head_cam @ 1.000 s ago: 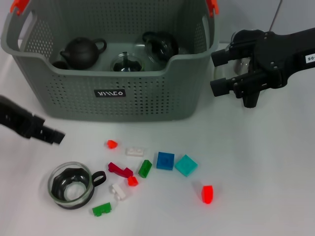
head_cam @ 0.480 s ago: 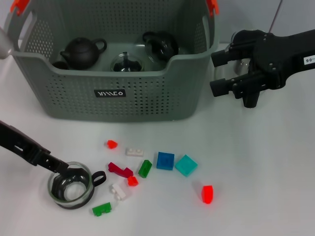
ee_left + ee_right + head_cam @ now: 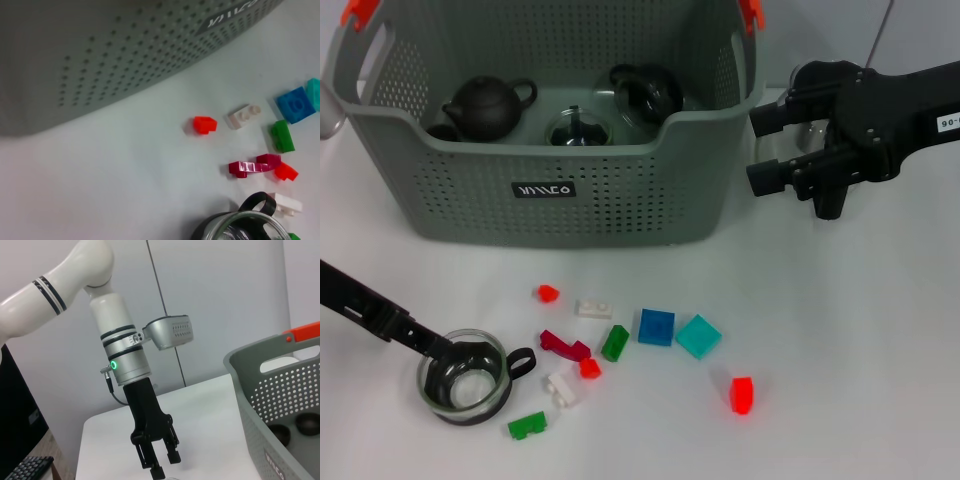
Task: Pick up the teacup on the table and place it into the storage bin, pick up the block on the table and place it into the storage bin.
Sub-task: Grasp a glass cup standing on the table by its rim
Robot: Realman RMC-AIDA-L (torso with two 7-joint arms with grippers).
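The teacup (image 3: 465, 376), clear glass with a black handle, stands at the front left of the table; its rim and handle also show in the left wrist view (image 3: 247, 224). My left gripper (image 3: 432, 345) comes in low from the left, and one black finger touches the cup's left rim. The right wrist view shows this gripper (image 3: 159, 460) open. Several small blocks lie right of the cup, among them a blue one (image 3: 656, 327), a teal one (image 3: 698, 336) and a red one (image 3: 741, 394). The grey storage bin (image 3: 550, 190) stands behind them. My right gripper (image 3: 772, 147) hangs open beside the bin's right wall.
Inside the bin are a dark teapot (image 3: 485, 105), a round glass pot with a black lid (image 3: 578, 128) and another dark glass pot (image 3: 645, 92). Small red (image 3: 547, 293), white (image 3: 593, 309), magenta (image 3: 564, 346) and green (image 3: 526, 426) blocks crowd the cup's handle side.
My left gripper has dropped from the left edge down and right to the teacup's rim, settling slightly lower in the last half second. The right arm, cup and blocks have not moved.
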